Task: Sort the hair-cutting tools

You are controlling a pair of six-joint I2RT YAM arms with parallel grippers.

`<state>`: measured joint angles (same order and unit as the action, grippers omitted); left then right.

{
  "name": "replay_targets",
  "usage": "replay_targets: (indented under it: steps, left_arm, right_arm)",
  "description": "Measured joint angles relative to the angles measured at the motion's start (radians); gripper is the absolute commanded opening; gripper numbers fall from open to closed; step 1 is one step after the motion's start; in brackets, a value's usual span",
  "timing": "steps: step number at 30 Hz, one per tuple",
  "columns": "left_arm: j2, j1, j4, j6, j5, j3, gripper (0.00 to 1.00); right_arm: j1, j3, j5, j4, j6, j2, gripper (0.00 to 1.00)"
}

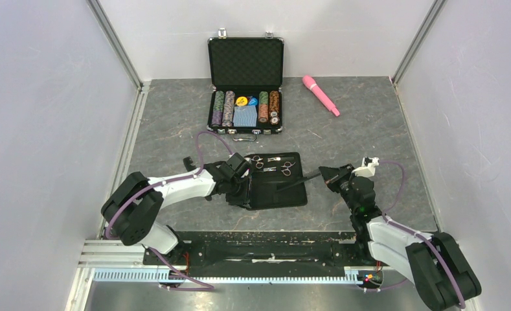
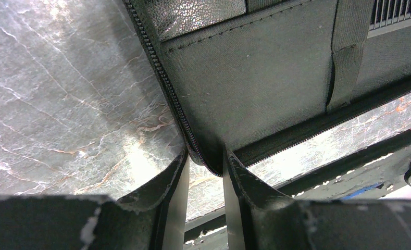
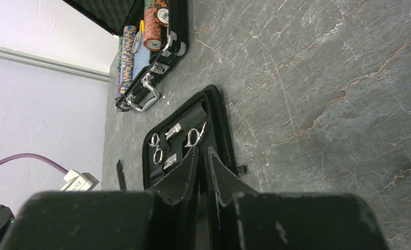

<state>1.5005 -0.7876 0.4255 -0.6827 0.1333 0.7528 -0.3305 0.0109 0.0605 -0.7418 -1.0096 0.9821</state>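
The grey marbled table [image 1: 369, 142] carries a soft black zip pouch [image 1: 285, 199], lying open and flat. The left gripper [image 2: 206, 156] pinches its near corner, I'd guess to stop the fabric sliding. The right gripper [image 3: 203, 153], jaws narrow, seems to nip one end of a slim black comb [image 1: 298, 182] angled over the pouch. Two shiny steel scissors [image 1: 258, 162] sit inside.

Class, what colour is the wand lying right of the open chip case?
Pink; the wand shows best in the top external view.
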Motion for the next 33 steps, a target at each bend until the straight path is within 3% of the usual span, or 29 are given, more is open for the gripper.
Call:
replay_targets:
  steps: [12, 17, 21, 28, 33]
  left_arm:
    - [0.0, 0.0, 0.0, 0.0, 0.0, 0.0, 0.35]
    - [0.0, 0.0, 0.0, 0.0, 0.0, 0.0, 0.35]
    - [0.0, 0.0, 0.0, 0.0, 0.001, 0.0, 0.34]
    - [0.0, 0.0, 0.0, 0.0, 0.001, 0.0, 0.34]
    - [0.0, 0.0, 0.0, 0.0, 0.001, 0.0, 0.34]
  right_arm:
    - [0.0, 0.0, -0.003, -0.02, 0.012, 0.151, 0.22]
    - [0.0, 0.0, -0.009, -0.033, 0.018, 0.216, 0.39]
    - [-0.004, 0.0, -0.027, 0.004, 0.044, 0.184, 0.49]
    - [-0.004, 0.0, 0.02, 0.216, 0.191, 0.004, 0.64]
    - [-0.008, 0.045, 0.022, 0.317, 0.34, -0.014, 0.67]
